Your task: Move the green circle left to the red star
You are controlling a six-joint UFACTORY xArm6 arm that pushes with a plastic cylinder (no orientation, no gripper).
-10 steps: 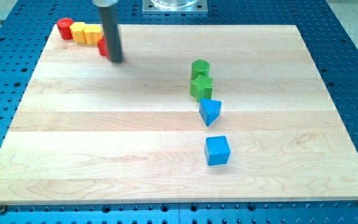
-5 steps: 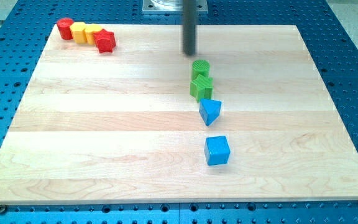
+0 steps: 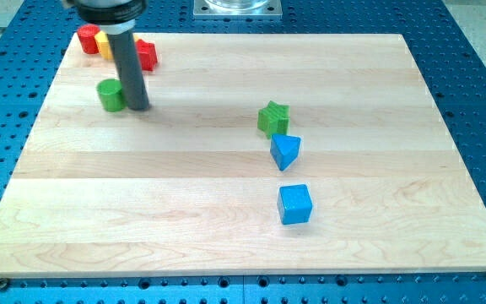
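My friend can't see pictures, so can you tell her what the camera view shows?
A dark rod's tip touches the right side of a green circle near the top left of a wooden board, just below a red star, a yellow block and a red circle. Farther right sit a green star, a blue triangle and a blue cube.
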